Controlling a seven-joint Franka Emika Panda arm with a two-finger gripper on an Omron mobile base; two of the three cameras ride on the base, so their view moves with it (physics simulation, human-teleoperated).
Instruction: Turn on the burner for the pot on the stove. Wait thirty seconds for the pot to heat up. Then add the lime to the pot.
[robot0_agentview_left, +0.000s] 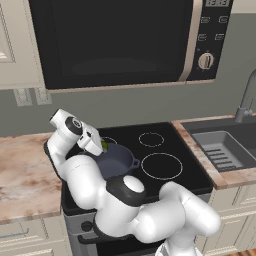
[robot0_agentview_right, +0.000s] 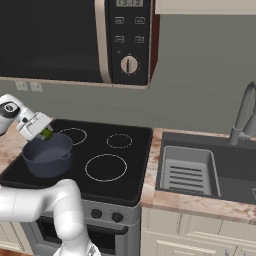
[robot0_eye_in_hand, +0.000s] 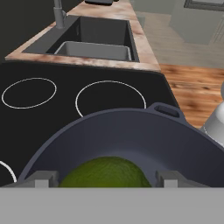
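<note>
The white arm's two-finger pincer (robot0_eye_in_hand: 105, 180) hung over the far rim of the round dark grey-blue metal pot (robot0_eye_in_hand: 131, 140), its jaws spread wide with the small dark green round lime (robot0_eye_in_hand: 104, 173) sitting between the two fingertips; whether they pressed on the fruit or had just let go could not be told. The likeliest trouble, judged from here, was a release too close to the rim: the lime could strike the wall, bounce out and roll across the black glass stove (robot0_eye_in_hand: 52, 109) with its thin white rings. A low pincer might also clip the pot's edge and shove it off its ring. The pot looked bare inside, no lid, nothing on its floor where it showed. Beyond the stove, past a strip of pink marbled bench (robot0_eye_in_hand: 87, 61), the dark sink basin (robot0_eye_in_hand: 105, 30) held a grey ribbed drain tray (robot0_agentview_right: 186, 175) and nothing else visible. Above hung a black microwave (robot0_agentview_left: 115, 40).
</note>
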